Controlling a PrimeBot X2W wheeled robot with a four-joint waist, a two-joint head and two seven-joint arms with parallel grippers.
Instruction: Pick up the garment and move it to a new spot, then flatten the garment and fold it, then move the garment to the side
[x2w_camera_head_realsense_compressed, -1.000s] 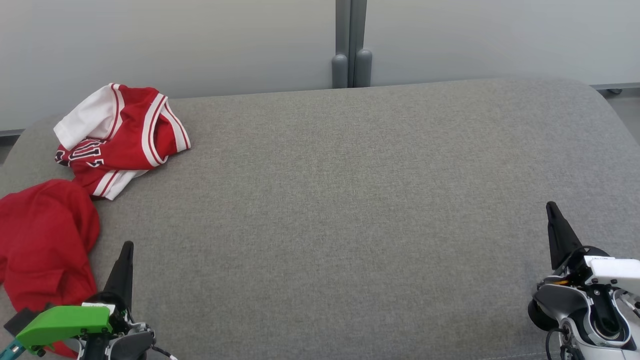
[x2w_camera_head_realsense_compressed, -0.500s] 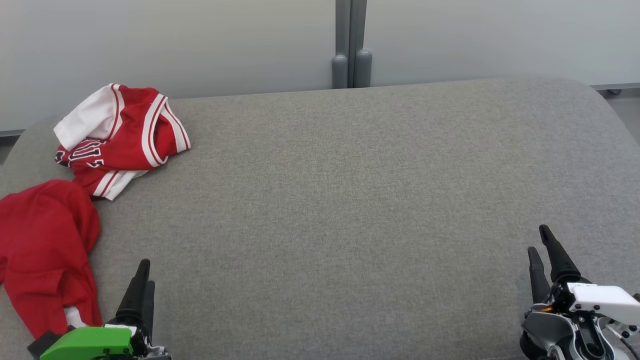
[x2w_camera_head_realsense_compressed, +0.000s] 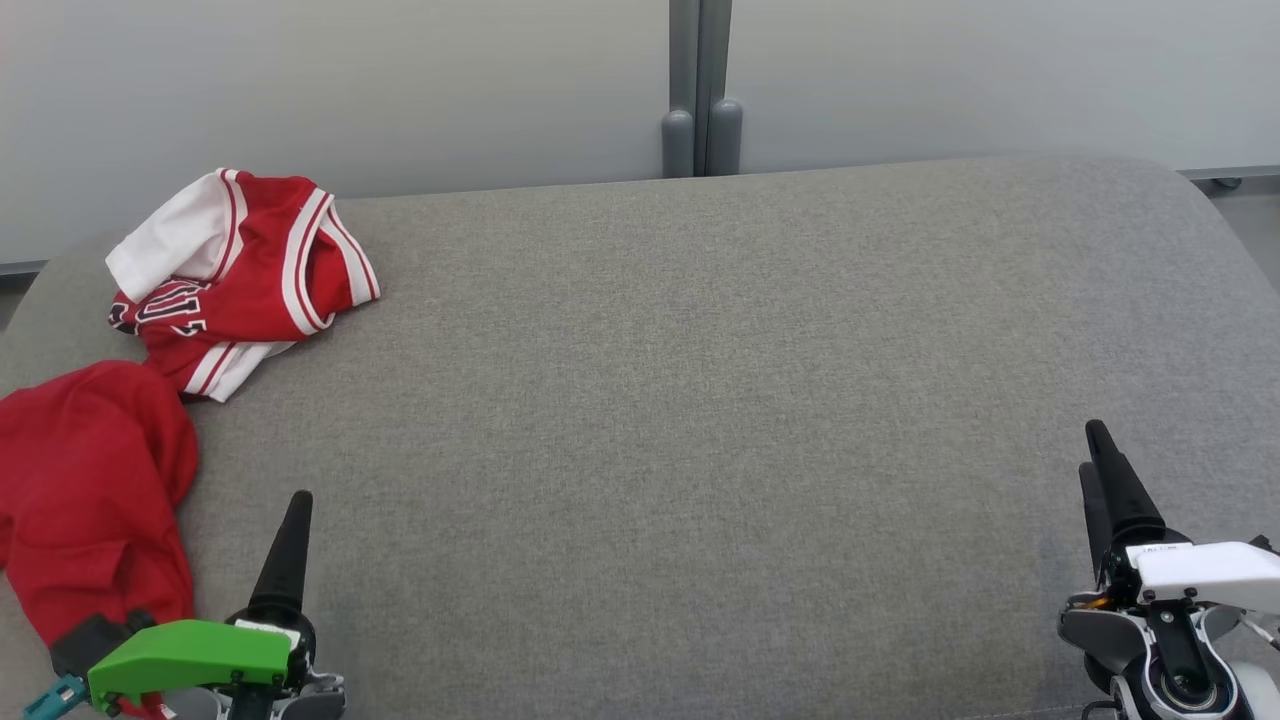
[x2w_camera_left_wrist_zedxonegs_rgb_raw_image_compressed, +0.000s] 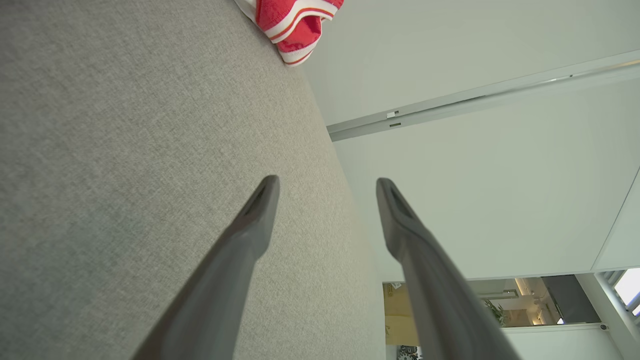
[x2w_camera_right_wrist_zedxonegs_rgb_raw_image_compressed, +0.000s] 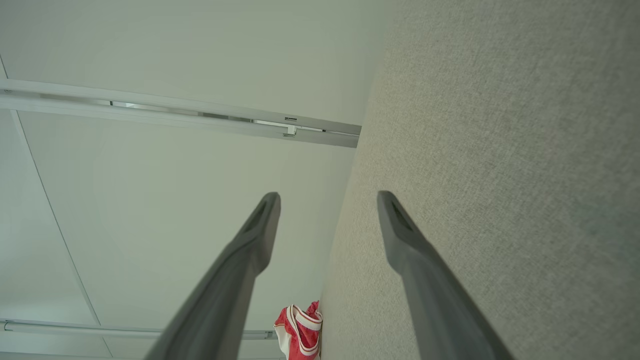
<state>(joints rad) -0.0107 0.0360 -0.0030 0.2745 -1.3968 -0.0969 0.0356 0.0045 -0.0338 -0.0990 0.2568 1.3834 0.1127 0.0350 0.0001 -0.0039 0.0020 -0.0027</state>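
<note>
A crumpled red-and-white jersey garment (x2w_camera_head_realsense_compressed: 235, 270) lies at the far left of the grey padded surface (x2w_camera_head_realsense_compressed: 700, 400); its striped hem also shows in the left wrist view (x2w_camera_left_wrist_zedxonegs_rgb_raw_image_compressed: 295, 20) and the right wrist view (x2w_camera_right_wrist_zedxonegs_rgb_raw_image_compressed: 299, 330). A plain red garment (x2w_camera_head_realsense_compressed: 90, 480) is bunched at the left edge, touching the jersey. My left gripper (x2w_camera_head_realsense_compressed: 298, 500) hovers near the front left, just right of the red garment, open and empty (x2w_camera_left_wrist_zedxonegs_rgb_raw_image_compressed: 325, 182). At the front right, far from both garments, my right gripper (x2w_camera_head_realsense_compressed: 1090, 447) is open with nothing in it (x2w_camera_right_wrist_zedxonegs_rgb_raw_image_compressed: 327, 196).
Pale wall panels stand behind the surface, with a grey post (x2w_camera_head_realsense_compressed: 700, 90) at the back centre. The surface's rounded far right corner drops to the floor (x2w_camera_head_realsense_compressed: 1250, 210). Bare grey fabric stretches between the two grippers.
Both grippers have opened from shut. The left one shifted a little to the right; the right one dipped toward the front and came partly back. The garments have not moved.
</note>
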